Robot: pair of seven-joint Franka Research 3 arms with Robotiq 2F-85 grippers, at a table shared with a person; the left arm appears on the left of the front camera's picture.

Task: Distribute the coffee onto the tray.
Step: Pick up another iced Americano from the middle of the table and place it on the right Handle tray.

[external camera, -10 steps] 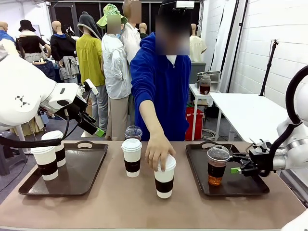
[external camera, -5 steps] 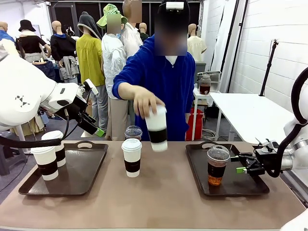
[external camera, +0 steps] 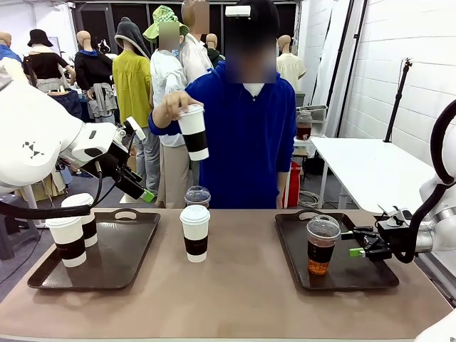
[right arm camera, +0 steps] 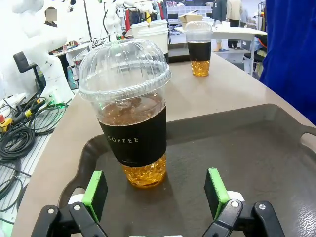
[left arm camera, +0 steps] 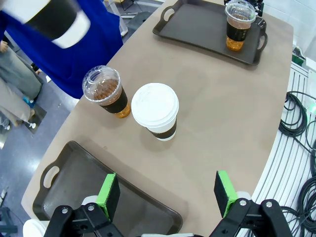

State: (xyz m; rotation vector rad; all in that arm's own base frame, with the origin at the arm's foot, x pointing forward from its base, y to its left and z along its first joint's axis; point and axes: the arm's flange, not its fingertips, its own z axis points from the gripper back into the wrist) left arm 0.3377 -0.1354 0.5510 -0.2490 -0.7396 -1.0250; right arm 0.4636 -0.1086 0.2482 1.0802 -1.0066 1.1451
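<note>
On the left tray point(external camera: 121, 260) I see two sleeved paper cups point(external camera: 66, 241) at its left edge, my left pincer point(left arm camera: 166, 191) open above. The person's hand point(external camera: 171, 107) holds a raised paper cup point(external camera: 194, 135). At the middle of the bench point(external camera: 249, 306), a lidded paper cup point(external camera: 194, 234) stands in front of a dome-lidded cup point(external camera: 197, 196). On the right tray point(external camera: 363, 276), my right pincer point(external camera: 348, 243) is open just beside a dome-lidded coffee point(external camera: 321, 246).

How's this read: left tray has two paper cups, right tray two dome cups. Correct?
Not quite. The right tray holds one dome cup; the other dome cup stands on the table between the trays, per the front view. Two paper cups on the left tray is right.
</note>
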